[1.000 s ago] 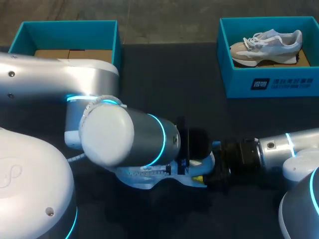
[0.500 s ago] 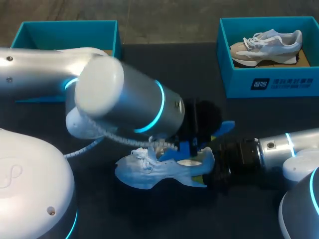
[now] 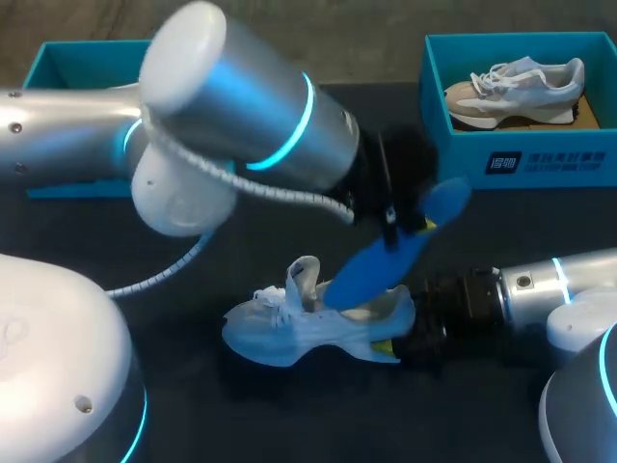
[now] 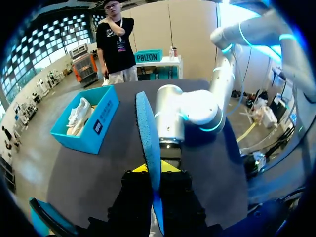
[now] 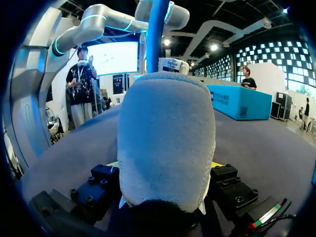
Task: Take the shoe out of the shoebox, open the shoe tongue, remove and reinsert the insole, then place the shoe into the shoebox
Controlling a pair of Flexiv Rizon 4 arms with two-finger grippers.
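R gripper (image 3: pixel 390 345) clamped on heel of shoe (image 3: pixel 289 333), lying on table (image 3: pixel 289 125) near mid. Just beyond, L gripper (image 3: pixel 405 224) pinching blue insole (image 3: pixel 386 265) near its middle, tilted, low tip at shoe's mouth. Farther: 1 shoebox (image 3: pixel 521 164) w/ 2nd shoe (image 3: pixel 516 87), 1 more box (image 3: pixel 58 58) far left. Risk: thin insole slipping from pinch, or snagging tongue (image 3: pixel 304 275) and dragging shoe if heel grip loosens.

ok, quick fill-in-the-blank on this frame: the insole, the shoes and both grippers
1. The flat blue foam insole is pinched between the left gripper's two yellow-tipped ___.
2. The right gripper is shut on the white lace-up sneaker's ___.
3. A second pale sneaker lies inside the teal cardboard ___.
Missing words: fingers; heel; shoebox.
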